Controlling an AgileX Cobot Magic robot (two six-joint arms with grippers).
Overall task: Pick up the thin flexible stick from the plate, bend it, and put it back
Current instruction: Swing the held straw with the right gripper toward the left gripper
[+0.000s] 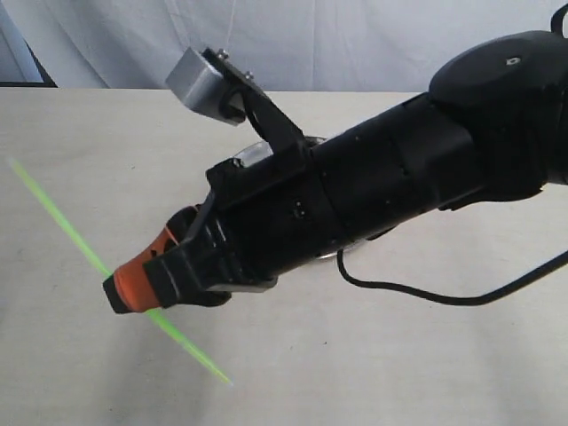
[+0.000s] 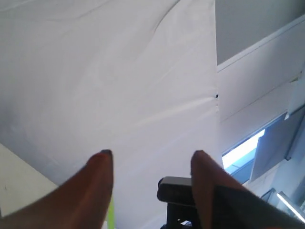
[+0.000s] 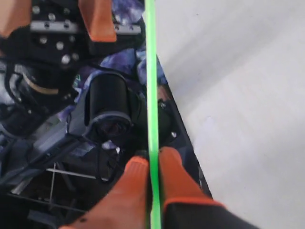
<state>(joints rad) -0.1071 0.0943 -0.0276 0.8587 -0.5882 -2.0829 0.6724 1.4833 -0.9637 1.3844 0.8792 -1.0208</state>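
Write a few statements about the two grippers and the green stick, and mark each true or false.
1. The right gripper is shut on the stick. True.
2. The left gripper grips the stick too. False: its fingers stand wide apart and clamp nothing.
3. The stick is bent into a loop. False: it looks straight.
4. The stick pokes out on both sides of the right gripper. True.

Lab-like test bench: plain beige table (image 1: pixel 71 133), white cloth backdrop (image 1: pixel 355 44), loose black cable (image 1: pixel 426 297).
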